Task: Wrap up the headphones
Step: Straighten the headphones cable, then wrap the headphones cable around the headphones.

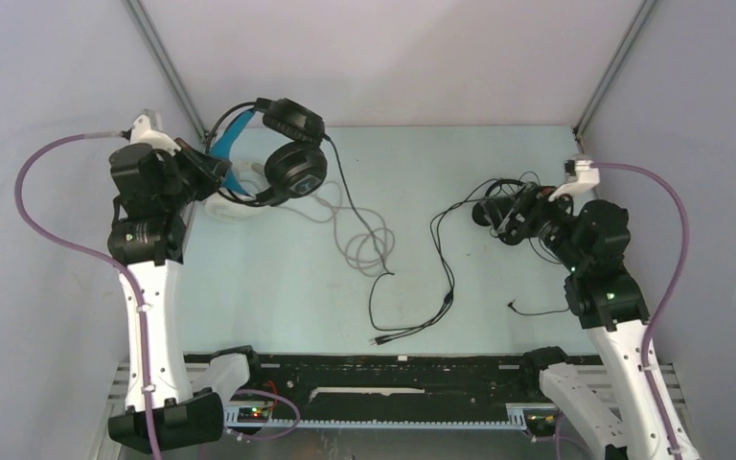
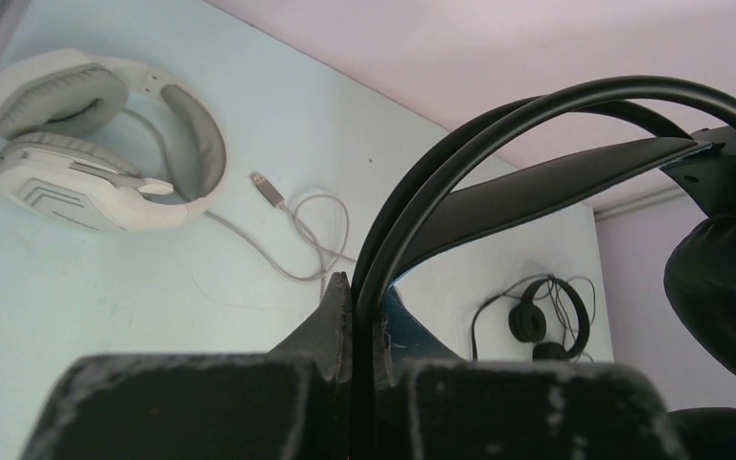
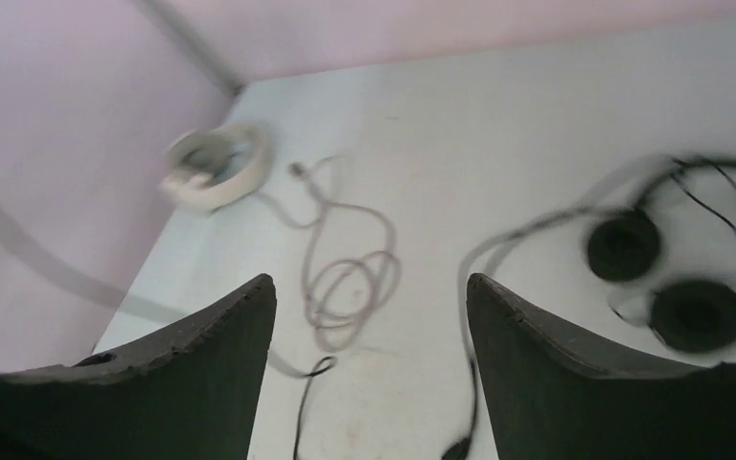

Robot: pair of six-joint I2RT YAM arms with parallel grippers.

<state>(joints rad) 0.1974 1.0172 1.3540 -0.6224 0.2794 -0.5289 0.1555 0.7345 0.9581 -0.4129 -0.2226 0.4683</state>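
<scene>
Left gripper (image 2: 355,292) clamping black headphones (image 2: 537,182), white headphones (image 2: 86,163) near

surface: pale blue-green table (image 1: 498,182), matte | walls: plain white back wall (image 1: 393,57), left wall (image 1: 19,86) and right wall (image 1: 719,77) close in three sides | frame: grey metal left strut (image 1: 163,62) and right strut (image 1: 613,67) rise from the back corners | near edge: black rail (image 1: 393,369) across the front | light: soft, even, faint lavender cast, weak shadows
</scene>
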